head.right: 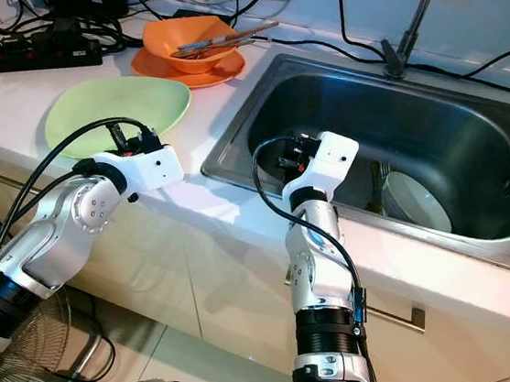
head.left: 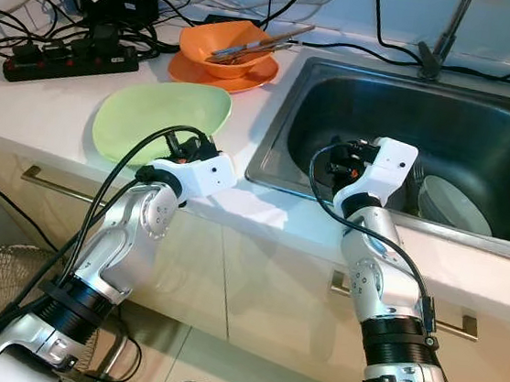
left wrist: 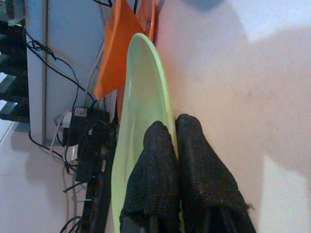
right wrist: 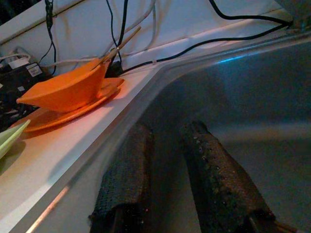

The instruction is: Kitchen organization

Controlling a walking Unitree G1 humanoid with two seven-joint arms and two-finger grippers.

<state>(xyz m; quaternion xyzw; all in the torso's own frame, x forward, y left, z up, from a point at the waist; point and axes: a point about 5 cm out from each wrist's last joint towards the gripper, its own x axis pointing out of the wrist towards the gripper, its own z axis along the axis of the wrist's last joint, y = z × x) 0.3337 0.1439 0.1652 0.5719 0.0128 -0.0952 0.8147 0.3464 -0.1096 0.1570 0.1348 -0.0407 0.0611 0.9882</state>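
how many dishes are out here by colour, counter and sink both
Orange: 2, an orange bowl sitting on an orange plate
Green: 1, a green plate on the counter
White: 1, a white dish in the sink
Total: 4

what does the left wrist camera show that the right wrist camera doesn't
Left wrist view: the left claw, fingers pressed together at the rim of the pale green oval plate, with a black power strip and tangled cables behind.

Right wrist view: the right claw, fingers apart, over the stainless steel sink basin, and the utensils sticking out of the orange bowl.

Both: the orange bowl, the orange plate under it, the white countertop, and a bit of the green plate.
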